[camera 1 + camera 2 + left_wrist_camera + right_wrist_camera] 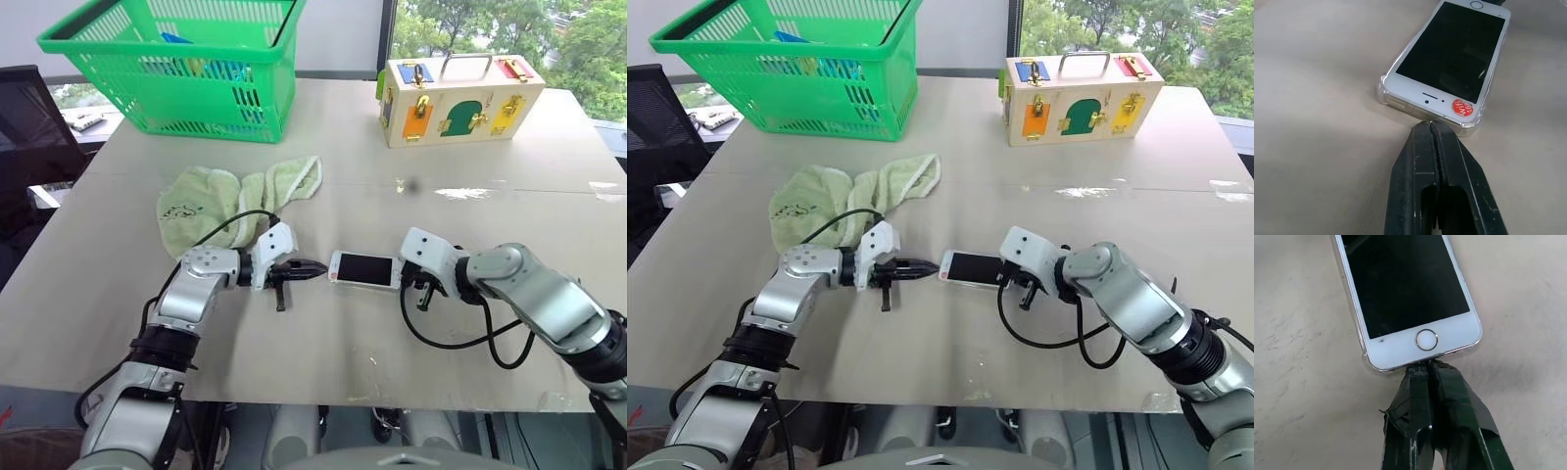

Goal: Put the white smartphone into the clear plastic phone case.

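The white smartphone (364, 269) lies flat on the table, screen up, between my two grippers. It sits inside the clear plastic phone case (1382, 91), whose transparent rim shows around its edges and corners (1367, 363). A red round sticker (1462, 107) marks the phone's earpiece end. My left gripper (321, 267) is shut, its tips against the case's earpiece end (1428, 123). My right gripper (1426, 365) is shut, its taped tips pressed against the home-button end.
A light green towel (235, 201) lies crumpled behind my left arm. A green basket (176, 69) stands at the back left and a wooden latch box (458, 98) at the back right. The table's front edge (323, 397) runs near my arms.
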Robot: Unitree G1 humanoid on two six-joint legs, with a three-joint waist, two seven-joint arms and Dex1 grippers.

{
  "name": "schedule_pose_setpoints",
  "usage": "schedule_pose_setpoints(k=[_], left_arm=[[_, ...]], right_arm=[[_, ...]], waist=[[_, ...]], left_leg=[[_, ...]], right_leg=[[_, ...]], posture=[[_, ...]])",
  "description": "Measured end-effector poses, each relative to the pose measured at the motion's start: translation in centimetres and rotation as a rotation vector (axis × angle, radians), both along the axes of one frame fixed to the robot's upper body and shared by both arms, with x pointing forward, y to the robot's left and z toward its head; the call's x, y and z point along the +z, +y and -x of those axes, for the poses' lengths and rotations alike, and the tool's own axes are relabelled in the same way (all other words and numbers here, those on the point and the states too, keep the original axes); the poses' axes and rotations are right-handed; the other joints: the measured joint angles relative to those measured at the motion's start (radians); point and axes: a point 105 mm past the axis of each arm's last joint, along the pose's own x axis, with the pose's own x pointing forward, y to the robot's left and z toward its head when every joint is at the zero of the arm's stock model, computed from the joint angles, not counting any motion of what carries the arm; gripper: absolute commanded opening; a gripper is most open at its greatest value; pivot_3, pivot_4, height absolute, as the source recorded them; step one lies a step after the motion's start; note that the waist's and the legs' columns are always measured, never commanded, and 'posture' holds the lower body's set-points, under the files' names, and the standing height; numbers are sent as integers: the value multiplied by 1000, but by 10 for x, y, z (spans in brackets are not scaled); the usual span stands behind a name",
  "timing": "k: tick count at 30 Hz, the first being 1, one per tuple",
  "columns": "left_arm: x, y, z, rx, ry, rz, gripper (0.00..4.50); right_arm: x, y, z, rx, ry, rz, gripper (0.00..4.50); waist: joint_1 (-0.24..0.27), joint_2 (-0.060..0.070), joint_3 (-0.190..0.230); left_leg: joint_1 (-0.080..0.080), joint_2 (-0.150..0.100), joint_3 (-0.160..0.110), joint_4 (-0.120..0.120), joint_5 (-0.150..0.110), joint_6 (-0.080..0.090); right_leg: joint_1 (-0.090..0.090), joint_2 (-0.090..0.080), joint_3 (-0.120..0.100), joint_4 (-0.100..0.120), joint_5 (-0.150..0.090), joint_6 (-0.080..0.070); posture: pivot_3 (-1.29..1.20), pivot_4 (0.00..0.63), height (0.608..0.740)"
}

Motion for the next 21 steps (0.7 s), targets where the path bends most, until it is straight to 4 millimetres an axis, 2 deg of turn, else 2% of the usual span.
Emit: schedule_pose_setpoints(k=[9, 15, 17, 19, 21], left_arm=[[0, -1, 0, 23, 9, 16, 23], [1, 0, 4, 54, 51, 87, 23], [7, 0, 7, 49, 68, 131, 23], [21, -3, 11, 16, 67, 175, 23], [26, -5, 14, -2, 68, 182, 23]], right_arm=[[-1, 0, 1, 44, 8, -53, 0], [2, -22, 8, 35, 0, -87, 0], [6, -31, 7, 7, -10, -97, 0], [11, -40, 7, -23, -15, -121, 0], [15, -42, 7, -31, -24, -138, 0]], waist=[[0, 0, 0], [4, 0, 0], [4, 0, 0], [4, 0, 0], [4, 0, 0]], left_leg=[[0, 0, 0, 0, 0, 0], [-2, 0, 0, 1, 0, 0], [-2, 0, 1, 2, 0, 0], [-2, 0, 0, 2, 0, 0], [-2, 0, 0, 2, 0, 0]], right_leg=[[0, 2, 0, 0, 0, -1], [0, -1, 1, -2, 0, 0], [0, -1, 1, -2, 0, 0], [0, -1, 1, -2, 0, 0], [0, 0, 0, -1, 0, 0]], posture=[[0, 150, 740], [0, 150, 740], [0, 150, 740], [0, 150, 740], [0, 150, 740]])
